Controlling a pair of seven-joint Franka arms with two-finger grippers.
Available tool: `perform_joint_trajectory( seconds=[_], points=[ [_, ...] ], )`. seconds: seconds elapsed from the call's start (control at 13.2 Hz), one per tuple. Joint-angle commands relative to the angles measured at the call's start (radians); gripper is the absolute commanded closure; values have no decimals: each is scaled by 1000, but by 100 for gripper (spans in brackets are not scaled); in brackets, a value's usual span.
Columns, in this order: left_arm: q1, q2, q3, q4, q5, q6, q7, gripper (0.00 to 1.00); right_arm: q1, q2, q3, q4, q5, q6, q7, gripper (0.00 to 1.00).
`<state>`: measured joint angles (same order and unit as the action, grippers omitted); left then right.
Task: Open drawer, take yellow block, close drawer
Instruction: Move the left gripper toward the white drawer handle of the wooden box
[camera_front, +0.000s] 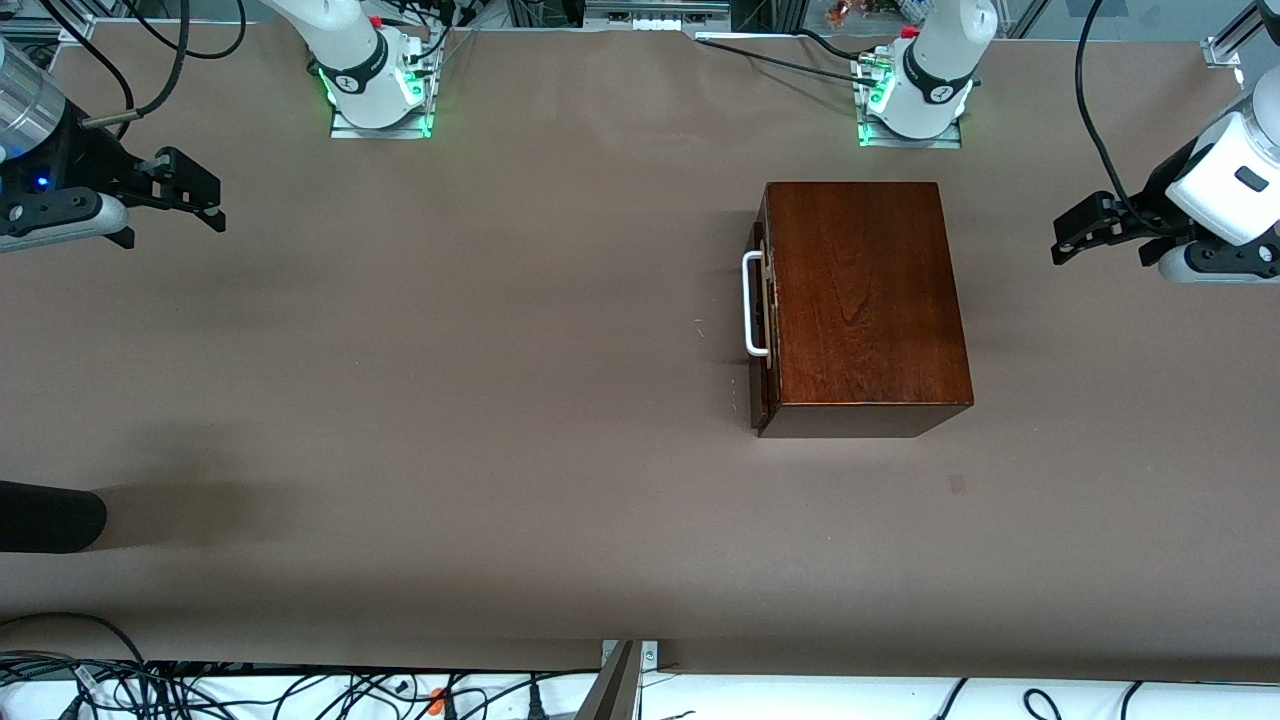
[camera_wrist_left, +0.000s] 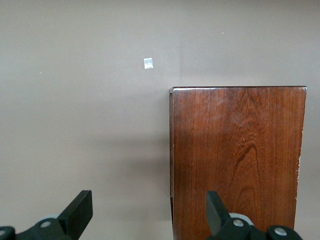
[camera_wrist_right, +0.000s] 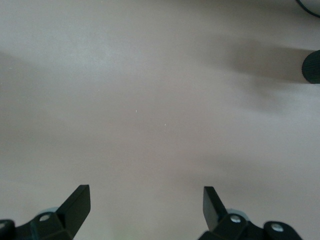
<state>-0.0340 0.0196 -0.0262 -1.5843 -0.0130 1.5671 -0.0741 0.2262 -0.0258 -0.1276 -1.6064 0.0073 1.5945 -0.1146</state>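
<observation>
I see the right claw (camera_front: 190, 190) hanging over bare desk (camera_front: 450, 400) at the right arm's end, fingers spread wide and empty. In the right wrist view both fingertips (camera_wrist_right: 77, 205) stand well apart with only brown surface between them, and a dark rounded object (camera_wrist_right: 311, 67) shows at the edge of that picture.

The left claw (camera_front: 1085, 232) hangs at the left arm's end, released, nothing between its fingers (camera_wrist_left: 80, 210). In the left wrist view one fingertip sits over bare desk and the other over the top of the wooden box (camera_wrist_left: 237, 160).

From the front camera the wooden box (camera_front: 865, 300) stands at about 2 o'clock from the desk's middle, toward the left arm's end, near the left arm's base. It is dark reddish-brown and sits flat.

The drawer (camera_front: 762, 320) is pushed in, its front facing the right arm's end, at 9 o'clock on the box. Its white handle (camera_front: 753, 303) sticks out from that front.

I cannot see the yellow block in any view.

A small pale mark (camera_wrist_left: 148, 63) lies on the desk near the box's corner.
</observation>
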Motion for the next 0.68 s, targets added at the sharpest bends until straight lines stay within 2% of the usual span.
perform_joint_trajectory(
  seconds=[0.0,0.61],
  points=[
    [0,14,2,33,-19,-16,2,0,-5,10,2,26,8,-8,4,0],
    [2,14,8,33,-22,-18,-3,0,-5,10,0,26,8,-8,3,0]
  ],
)
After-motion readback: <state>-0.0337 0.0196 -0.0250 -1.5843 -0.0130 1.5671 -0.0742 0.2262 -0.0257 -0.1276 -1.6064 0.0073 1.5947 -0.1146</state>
